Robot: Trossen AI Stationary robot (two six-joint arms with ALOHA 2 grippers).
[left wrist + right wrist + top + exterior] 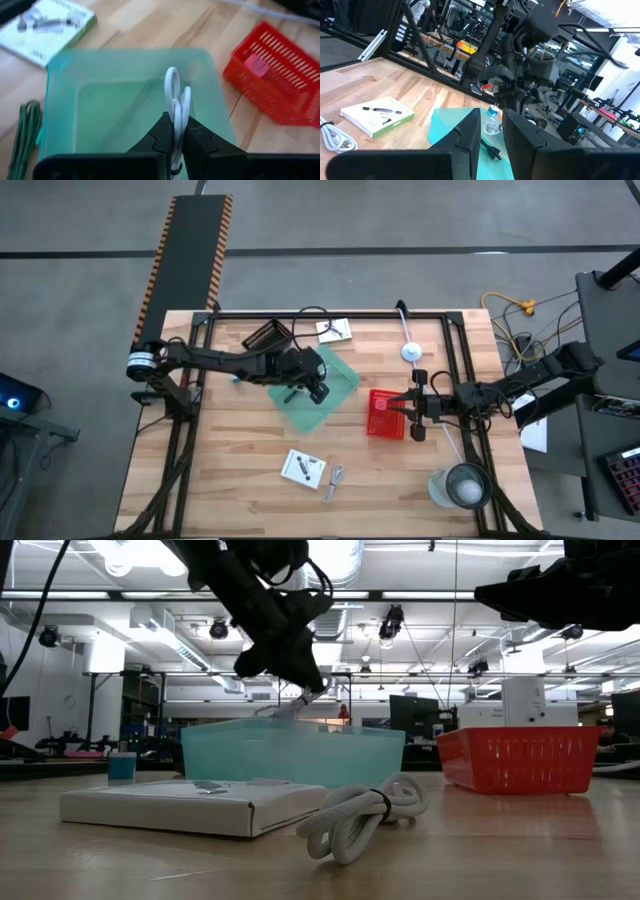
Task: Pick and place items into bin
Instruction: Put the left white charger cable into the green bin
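White looped cable (176, 107) hangs pinched in the left gripper (175, 142) above the translucent green plastic bin (75, 107); released off-centre, it could snag the rim. Right gripper's (491, 131) dark fingers stand narrowly apart, empty, by the red mesh basket (385, 415).

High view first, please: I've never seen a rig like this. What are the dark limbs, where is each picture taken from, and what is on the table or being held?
The dark limbs are two robot arms at a wooden table. One picture looks straight down, one looks level across the tabletop, and two come from cameras on the arms' wrists.

The left end effector hangs over a teal bin, shut on a white cable loop. The right end effector sits beside a red basket, its fingers slightly apart with nothing between them.

On the table nearer the low camera lie a flat white box and a coiled white cable.
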